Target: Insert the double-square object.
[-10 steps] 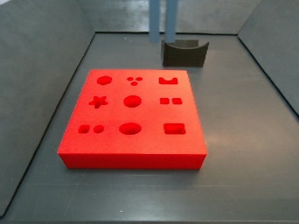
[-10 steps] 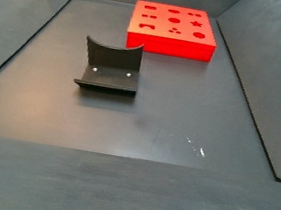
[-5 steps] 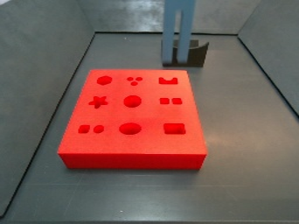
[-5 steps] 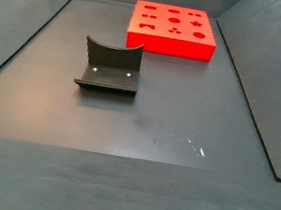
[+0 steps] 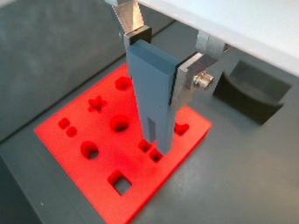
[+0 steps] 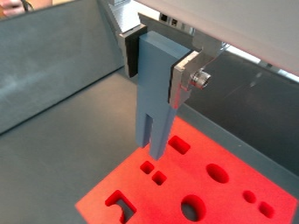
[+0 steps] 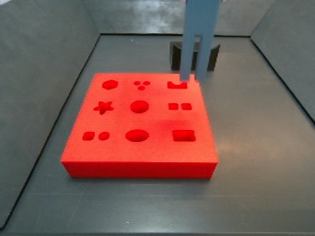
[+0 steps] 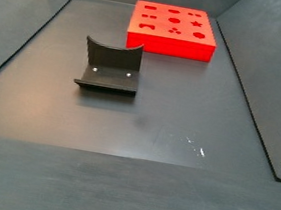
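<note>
The pincer (image 5: 162,66) is clamped on the upper end of the blue-grey double-square object (image 5: 152,96), holding it upright so its two-pronged foot hangs above the red socket board (image 7: 142,124) on the desk, seemingly to meet the double-square socket (image 7: 181,107), with the fixture (image 8: 109,67) standing well apart.

So the fixture (image 8: 109,66) just sits out on the dark grey counter (image 8: 146,169), curved back upright on its flat base plate. There's a small pale scuff (image 8: 197,147) nearby, and grey walls (image 8: 19,36) all round.
</note>
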Available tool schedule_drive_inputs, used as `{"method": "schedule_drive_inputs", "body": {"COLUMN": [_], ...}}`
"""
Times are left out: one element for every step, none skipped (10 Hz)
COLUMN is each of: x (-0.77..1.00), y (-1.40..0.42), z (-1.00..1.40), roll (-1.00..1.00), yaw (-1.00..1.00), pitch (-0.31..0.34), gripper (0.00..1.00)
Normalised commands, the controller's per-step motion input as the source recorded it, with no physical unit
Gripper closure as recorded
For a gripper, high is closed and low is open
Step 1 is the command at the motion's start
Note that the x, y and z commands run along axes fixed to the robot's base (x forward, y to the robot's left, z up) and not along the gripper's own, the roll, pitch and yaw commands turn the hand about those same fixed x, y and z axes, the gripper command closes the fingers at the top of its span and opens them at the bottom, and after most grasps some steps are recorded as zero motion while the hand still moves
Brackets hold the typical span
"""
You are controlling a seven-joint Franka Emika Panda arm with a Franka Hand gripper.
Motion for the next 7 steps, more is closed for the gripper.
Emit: {"method": "schedule_drive_inputs", "body": {"x": [0.00, 0.07, 0.00, 0.02, 0.14, 0.33, 0.25], "y": [0.00, 0.00, 0.00, 0.00, 0.00, 0.00, 0.00], "z": [0.00, -0.29, -0.32, -0.06, -0.19, -0.20, -0.05], "roll": [0.02, 0.08, 0.17, 0.00, 0.00, 0.00, 0.00], "yaw": [0.00, 0.01, 0.00, 0.00, -0.04, -0.25, -0.28], "pitch": [0.000, 0.000, 0.000, 0.000, 0.141, 0.486, 0.500], "gripper": [1.00, 1.00, 1.00, 1.00, 1.00, 1.00, 1.00]}}
